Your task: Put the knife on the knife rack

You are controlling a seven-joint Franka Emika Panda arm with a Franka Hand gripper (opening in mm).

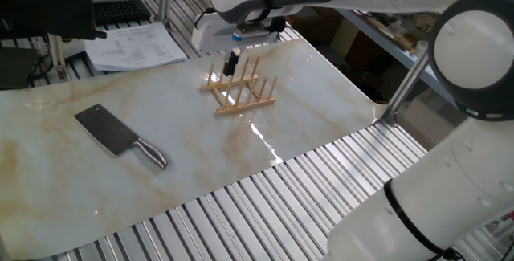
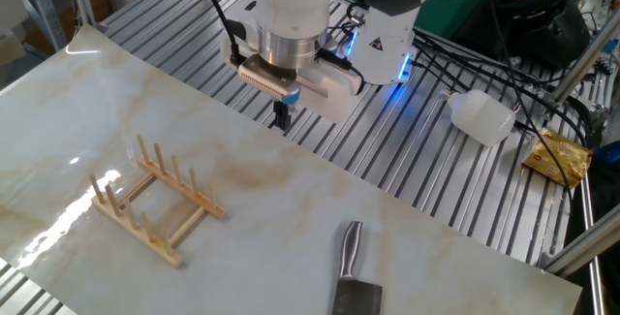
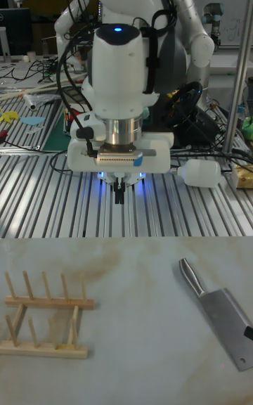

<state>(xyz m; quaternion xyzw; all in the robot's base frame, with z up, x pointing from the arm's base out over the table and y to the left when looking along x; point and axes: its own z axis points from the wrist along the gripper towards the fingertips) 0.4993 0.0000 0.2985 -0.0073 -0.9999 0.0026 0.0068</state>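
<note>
End effector (image 3: 121,197): hangs in the air above the ribbed metal surface (image 3: 42,201) at the back edge of the counter (image 3: 133,320); the two dark fingers sit close together with nothing between them, so it looks closed and empty, though the gap is too small to read surely in any view.
Knife (image 1: 120,136): lies flat on the counter, well apart from the end effector. In the tall fixed view its shiny handle (image 3: 190,277) points up and left toward the arm, the broad dark blade (image 3: 228,324) toward the lower right corner.
Knife rack (image 2: 155,202): stands upright on the counter, light-wood pegs pointing up from two rails, with nothing in its slots. It sits on the opposite side of the counter from the knife, well apart from it.
Counter: a pale marbled sheet with tan streaks, glossy enough to show a light glare beside the rack.
Behind the counter: a white plastic bottle (image 3: 200,173) lying on its side on the ribbed metal, and a blue light glowing under the arm's wrist.
</note>
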